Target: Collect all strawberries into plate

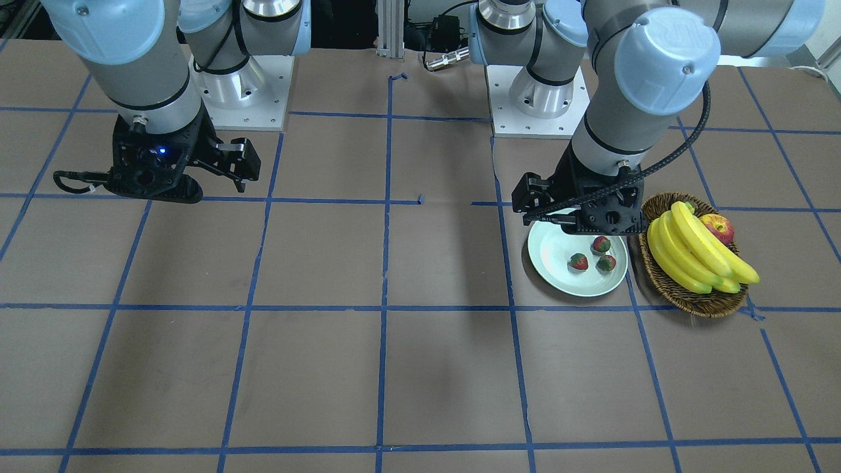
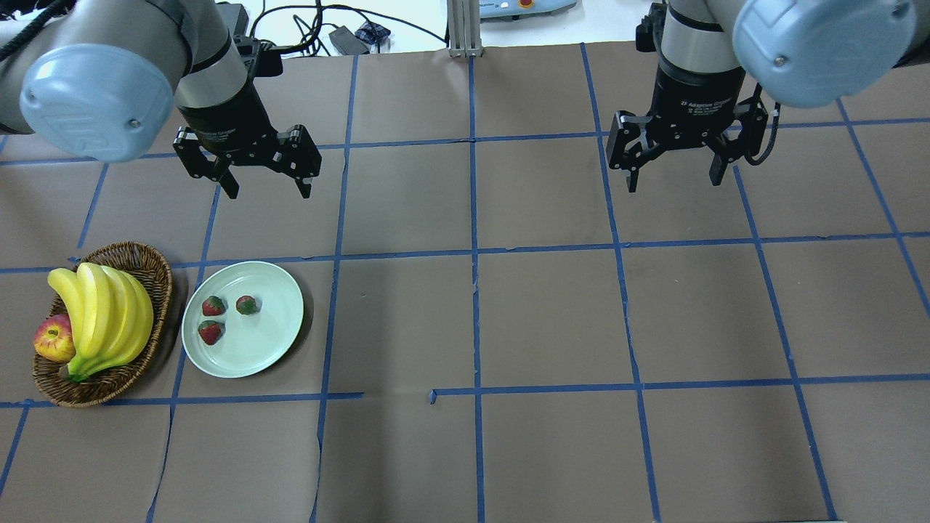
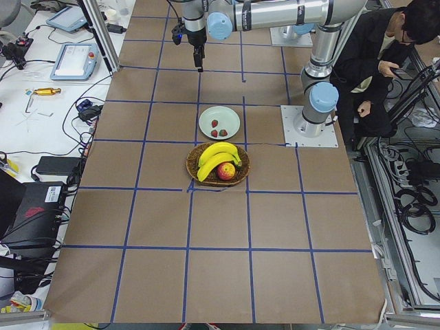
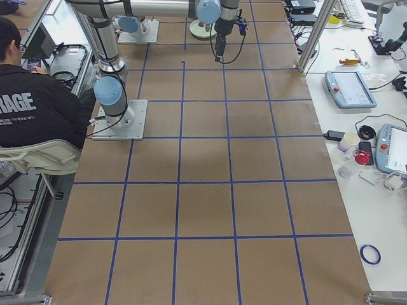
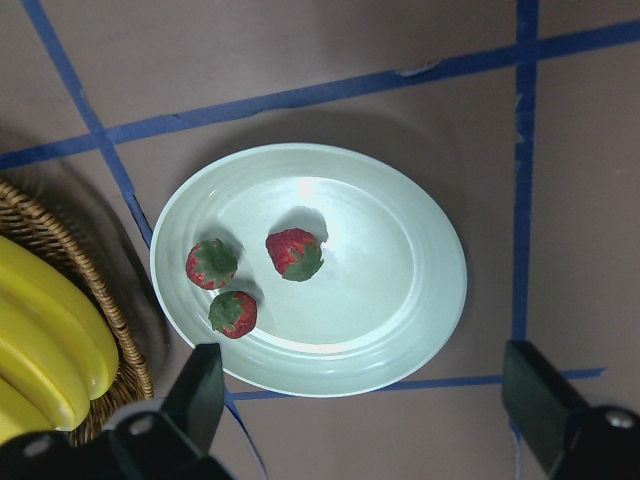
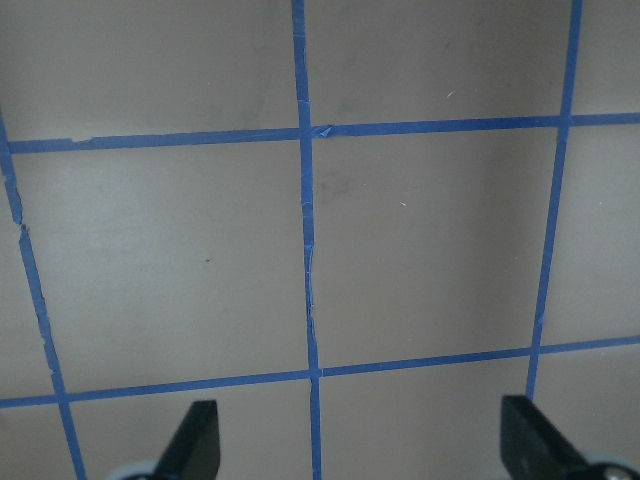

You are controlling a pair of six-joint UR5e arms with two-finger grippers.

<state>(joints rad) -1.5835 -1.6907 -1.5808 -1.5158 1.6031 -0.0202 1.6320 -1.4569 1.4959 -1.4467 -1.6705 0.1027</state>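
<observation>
Currently you have all three strawberries (image 2: 211, 332) on the plate (image 2: 269, 319), clustered toward its basket (image 2: 156, 276) side. Your left gripper (image 2: 269, 192) hangs spread and empty over the plate; your right gripper (image 2: 673, 185), also spread, is well apart from it.

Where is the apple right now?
In the overhead view the apple sits at the far left, inside the wicker basket, tucked against the bananas on the side away from the plate.
</observation>
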